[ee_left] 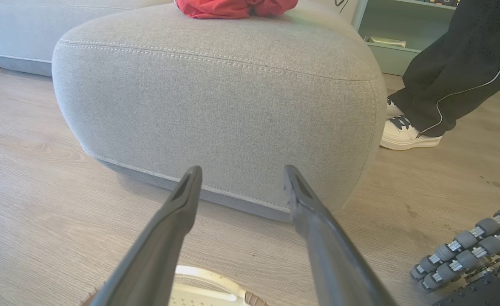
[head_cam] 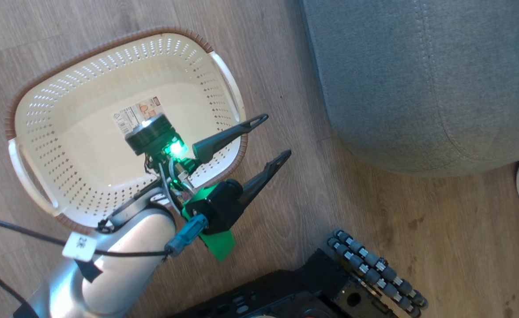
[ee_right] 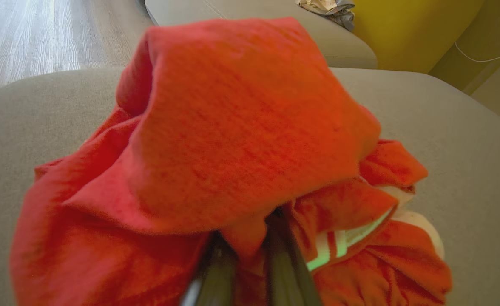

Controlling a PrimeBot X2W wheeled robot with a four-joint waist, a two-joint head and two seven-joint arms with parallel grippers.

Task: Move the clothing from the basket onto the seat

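Both right gripper jaws clamp the clothing (red) on the seat.

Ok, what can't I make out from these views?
Right wrist view: right hand, fingertips buried in the clothing; one garment pinched or two, cannot tell.
Left wrist view: clothing pile on the seat cut by the top edge; basket a rim sliver at the bottom.
Head view: basket's near corner hidden behind the left arm; seat top cut off.
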